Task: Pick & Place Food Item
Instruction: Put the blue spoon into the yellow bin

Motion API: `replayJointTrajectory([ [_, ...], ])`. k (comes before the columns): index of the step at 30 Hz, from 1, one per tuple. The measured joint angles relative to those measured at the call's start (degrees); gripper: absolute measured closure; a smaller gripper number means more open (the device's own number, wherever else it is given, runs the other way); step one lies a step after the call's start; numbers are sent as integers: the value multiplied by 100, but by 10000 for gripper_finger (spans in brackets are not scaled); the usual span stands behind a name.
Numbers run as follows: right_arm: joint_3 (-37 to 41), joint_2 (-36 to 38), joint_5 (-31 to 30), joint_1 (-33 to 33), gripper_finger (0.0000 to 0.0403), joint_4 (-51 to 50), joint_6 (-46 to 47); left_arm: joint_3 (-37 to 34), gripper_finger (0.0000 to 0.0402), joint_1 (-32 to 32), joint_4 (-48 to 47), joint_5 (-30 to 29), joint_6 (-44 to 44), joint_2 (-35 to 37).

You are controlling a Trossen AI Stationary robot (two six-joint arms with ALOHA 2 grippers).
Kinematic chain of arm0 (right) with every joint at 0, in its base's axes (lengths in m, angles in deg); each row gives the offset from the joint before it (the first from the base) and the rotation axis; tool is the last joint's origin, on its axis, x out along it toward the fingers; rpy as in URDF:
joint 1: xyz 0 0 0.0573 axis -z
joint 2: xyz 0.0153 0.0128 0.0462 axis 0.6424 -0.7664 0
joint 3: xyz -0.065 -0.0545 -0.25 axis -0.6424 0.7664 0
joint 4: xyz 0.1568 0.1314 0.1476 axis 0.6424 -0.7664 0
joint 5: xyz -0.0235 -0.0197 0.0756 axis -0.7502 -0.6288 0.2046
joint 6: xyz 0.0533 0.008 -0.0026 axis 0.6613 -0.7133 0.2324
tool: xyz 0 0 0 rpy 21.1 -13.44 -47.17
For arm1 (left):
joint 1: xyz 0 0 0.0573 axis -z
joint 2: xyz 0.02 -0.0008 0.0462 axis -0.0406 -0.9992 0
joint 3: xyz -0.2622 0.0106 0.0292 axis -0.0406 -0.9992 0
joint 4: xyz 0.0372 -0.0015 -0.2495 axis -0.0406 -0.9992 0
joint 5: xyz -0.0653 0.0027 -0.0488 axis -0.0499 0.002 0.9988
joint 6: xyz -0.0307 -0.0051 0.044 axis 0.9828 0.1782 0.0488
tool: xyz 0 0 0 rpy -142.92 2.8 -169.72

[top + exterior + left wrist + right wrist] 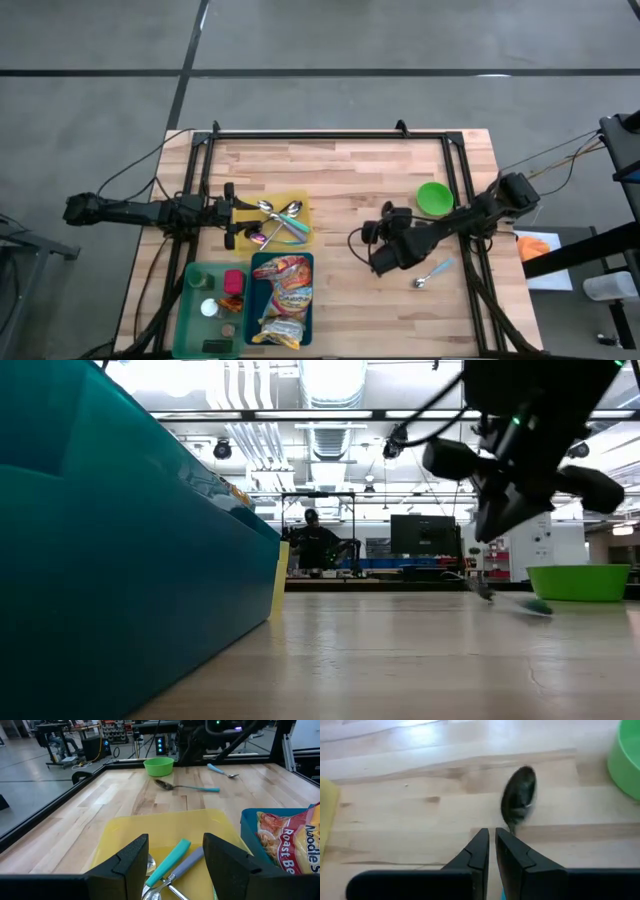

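High view: left gripper point(232, 222) at 9 o'clock edge of yellow tray point(300, 203) of spoons, jaws apart, empty; snack bag point(282, 298) in blue bin point(256, 262) at 6 o'clock of tray. Right gripper point(378, 250) mid-table, green bowl point(434, 197) at its 2 o'clock. Right wrist view: fingers point(479, 851) pressed together, nothing held, dark spoon point(519, 797) just ahead on wood.

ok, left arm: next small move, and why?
Probably ease the left gripper down and close: its open fingers straddle the teal-handled spoon in the yellow tray, apparently without touching it. The right gripper hangs shut over the table.
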Motion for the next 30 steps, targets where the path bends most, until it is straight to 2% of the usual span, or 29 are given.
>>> replayJointTrajectory([
  [5, -169, 13, 64, 110, 383, -8, -459, 0, 212, 0, 0, 0, 2, 0],
  [9, -169, 13, 82, 176, 393, -9, -489, 0, 212, 0, -1, 1, 1, 0],
  [16, -63, 2, 545, 372, 394, 22, -64, 0, 212, 0, -2, 1, 1, 0],
  [20, 2, 2, 533, 433, 392, 84, 356, 0, 212, 0, -2, 0, 0, 0],
  [24, 78, 2, 523, 459, 363, 338, 345, 0, 212, 1, 0, 1, 1, 0],
  [30, 166, 2, 509, 474, 271, 456, 339, 0, 212, 1, -1, 1, 1, 0],
])
